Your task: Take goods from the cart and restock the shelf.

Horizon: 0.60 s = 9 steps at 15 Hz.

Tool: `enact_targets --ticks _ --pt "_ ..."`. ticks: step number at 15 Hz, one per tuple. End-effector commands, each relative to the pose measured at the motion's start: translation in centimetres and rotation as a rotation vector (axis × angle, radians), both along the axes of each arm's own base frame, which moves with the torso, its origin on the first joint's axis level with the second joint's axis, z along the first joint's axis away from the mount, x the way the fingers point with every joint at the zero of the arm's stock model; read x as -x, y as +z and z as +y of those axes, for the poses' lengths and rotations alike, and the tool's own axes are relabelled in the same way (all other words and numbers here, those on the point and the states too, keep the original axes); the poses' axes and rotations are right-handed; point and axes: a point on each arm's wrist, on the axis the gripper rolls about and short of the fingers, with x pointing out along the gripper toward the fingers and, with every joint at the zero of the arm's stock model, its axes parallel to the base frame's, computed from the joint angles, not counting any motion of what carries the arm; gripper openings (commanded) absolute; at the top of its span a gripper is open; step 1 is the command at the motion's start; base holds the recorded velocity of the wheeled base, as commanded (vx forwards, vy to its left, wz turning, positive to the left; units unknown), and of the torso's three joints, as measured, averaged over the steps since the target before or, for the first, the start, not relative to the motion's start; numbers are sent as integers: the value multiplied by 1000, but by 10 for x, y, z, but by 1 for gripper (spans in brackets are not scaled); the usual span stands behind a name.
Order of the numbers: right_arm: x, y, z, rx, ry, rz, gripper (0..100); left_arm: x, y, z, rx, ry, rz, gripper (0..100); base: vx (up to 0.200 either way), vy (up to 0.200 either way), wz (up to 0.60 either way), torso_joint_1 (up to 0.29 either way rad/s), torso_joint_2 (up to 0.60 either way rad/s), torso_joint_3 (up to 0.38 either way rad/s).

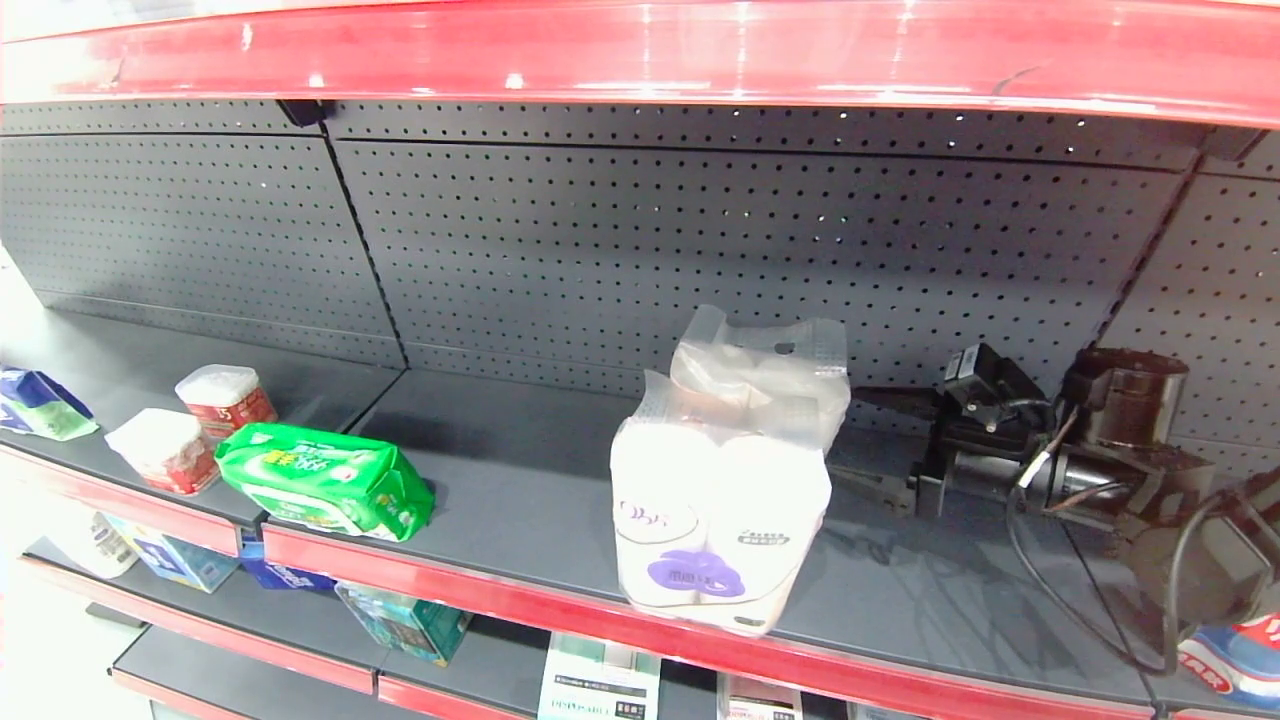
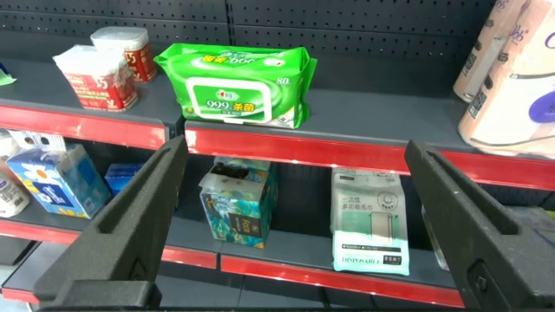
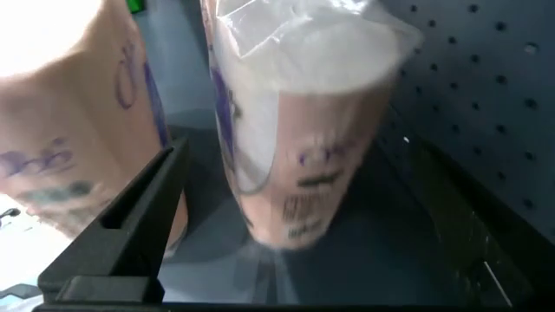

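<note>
**Toilet-roll packs (image 1: 720,520) upright on the shelf (image 1: 520,470), right gripper (image 1: 868,442) open beside them**

At the far left of the shelf lies a blue-and-green packet (image 1: 40,403). Next to it stand two small white tubs with red labels. One tub (image 1: 228,398) is farther back and the other (image 1: 163,450) is nearer the red front edge, and they stand close together. Just right of them a green wet-wipes pack (image 1: 325,480) lies flat along the front edge.

The left gripper (image 2: 295,149) hangs in front of the shelf, facing that pack. Its fingers (image 2: 130,225) are spread wide with nothing between them. On the lower shelf (image 2: 286,260) beneath, a blue carton (image 2: 52,178), a teal tissue box (image 2: 238,204) and a white-and-green flat pack (image 2: 371,221) stand in a row.

Past a bare stretch of shelf stand the two toilet-roll packs. The front pack (image 1: 715,530) sits at the red edge, and the rear pack (image 1: 775,365) is right behind it, set slightly to the right.

The right gripper lies low over the shelf just right of them, its fingers (image 3: 130,234) wide apart. In the right wrist view the rear pack stands between the fingers, unclamped, and the front pack is just outside one of them. Whether a finger touches the wrapping I cannot tell.
</note>
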Motion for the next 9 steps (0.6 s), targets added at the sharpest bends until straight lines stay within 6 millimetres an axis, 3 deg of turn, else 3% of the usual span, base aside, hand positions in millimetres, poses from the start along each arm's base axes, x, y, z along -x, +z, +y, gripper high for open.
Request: enact_targets --ticks 1,9 --pt "16 14 -8 2 -40 -22 100 0 0 0 0 0 1 100 0 0 0 0 0 0" --pt "90 41 -34 0 -365 -61 100 0 0 0 0 0 -1 100 0 0 0 0 0 0"
